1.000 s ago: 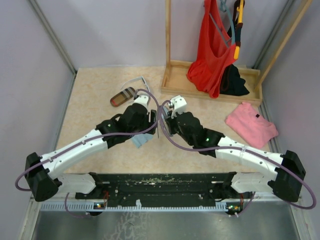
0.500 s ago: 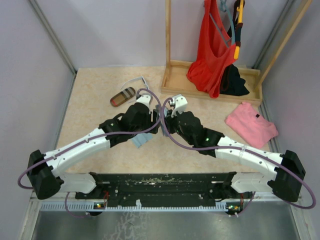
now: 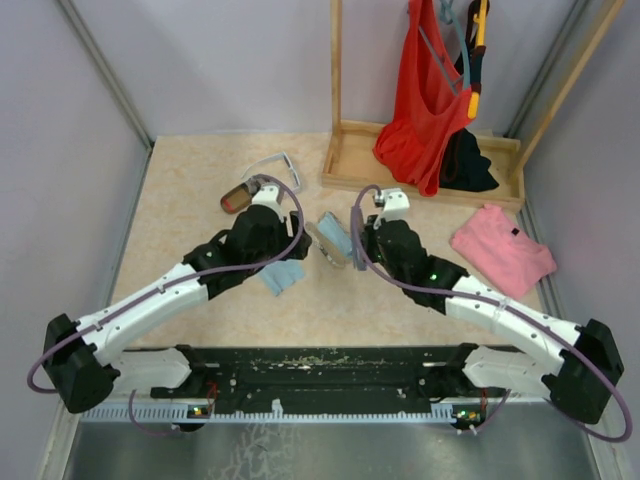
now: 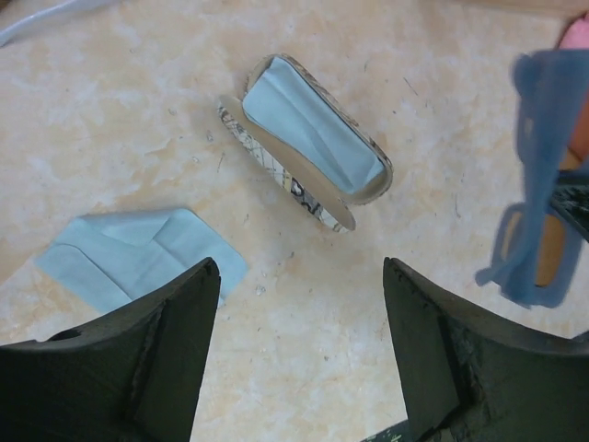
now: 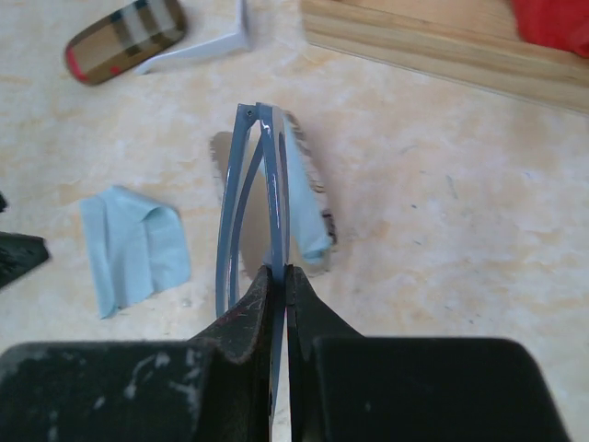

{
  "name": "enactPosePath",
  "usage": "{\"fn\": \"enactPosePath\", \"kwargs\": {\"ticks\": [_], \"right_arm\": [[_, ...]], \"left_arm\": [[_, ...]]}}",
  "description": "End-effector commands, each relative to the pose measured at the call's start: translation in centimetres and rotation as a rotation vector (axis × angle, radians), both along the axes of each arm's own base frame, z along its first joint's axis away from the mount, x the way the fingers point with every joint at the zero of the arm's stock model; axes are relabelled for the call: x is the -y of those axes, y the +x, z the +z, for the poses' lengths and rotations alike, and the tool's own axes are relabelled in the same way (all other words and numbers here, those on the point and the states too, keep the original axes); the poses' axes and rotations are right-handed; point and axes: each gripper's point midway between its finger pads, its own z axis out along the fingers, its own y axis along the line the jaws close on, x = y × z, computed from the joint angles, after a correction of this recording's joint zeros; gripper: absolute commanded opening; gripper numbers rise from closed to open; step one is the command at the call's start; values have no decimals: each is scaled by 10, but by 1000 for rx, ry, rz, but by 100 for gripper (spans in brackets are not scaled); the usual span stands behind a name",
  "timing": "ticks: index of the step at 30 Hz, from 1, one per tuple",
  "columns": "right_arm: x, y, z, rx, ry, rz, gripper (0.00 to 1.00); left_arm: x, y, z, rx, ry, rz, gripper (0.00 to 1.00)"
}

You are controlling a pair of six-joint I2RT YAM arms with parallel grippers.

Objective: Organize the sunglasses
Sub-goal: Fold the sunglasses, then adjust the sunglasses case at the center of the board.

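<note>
My right gripper point(image 5: 279, 273) is shut on a pair of sunglasses point(image 5: 267, 175) with a thin grey-blue frame, held on edge well above the table. In the left wrist view these sunglasses point(image 4: 538, 175) hang at the right. Beyond them lies an open grey-patterned case point(image 4: 317, 138) with a light blue cloth inside; from above the case point(image 3: 333, 237) sits between both arms. My left gripper point(image 4: 302, 276) is open over bare table, short of the case. A second pair of sunglasses point(image 3: 272, 163), white-framed, lies at the back left.
A folded light blue cloth point(image 3: 283, 275) lies by my left gripper point(image 3: 288, 243). The brown-striped case point(image 3: 240, 195) sits next to the white pair. A wooden tray point(image 3: 350, 160) with hanging clothes stands at the back right. A pink garment point(image 3: 503, 248) lies right.
The two arms have drawn apart. My right gripper moved right with the sunglasses still in it, uncovering the open case; my left gripper barely moved.
</note>
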Motion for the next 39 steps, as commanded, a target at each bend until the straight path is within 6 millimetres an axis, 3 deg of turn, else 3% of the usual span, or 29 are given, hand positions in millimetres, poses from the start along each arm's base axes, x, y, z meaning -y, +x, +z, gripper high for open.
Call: {"fn": "enactPosePath", "kwargs": {"ticks": [1, 10, 18, 24, 34, 39], "right_arm": [[31, 0, 6, -5, 61, -82, 0], [46, -9, -7, -40, 52, -89, 0], [56, -8, -8, -31, 56, -109, 0], [59, -9, -10, -28, 59, -106, 0], [60, -12, -14, -34, 67, -100, 0], [62, -13, -15, -34, 67, -101, 0]], "left_arm": [[-2, 19, -9, -36, -156, 46, 78], [6, 51, -40, -87, -298, 84, 80], [28, 68, -74, -172, -345, 101, 80], [43, 76, -103, -254, -342, 104, 77], [53, 93, -127, -273, -292, 101, 71], [52, 95, -135, -284, -264, 109, 62]]}}
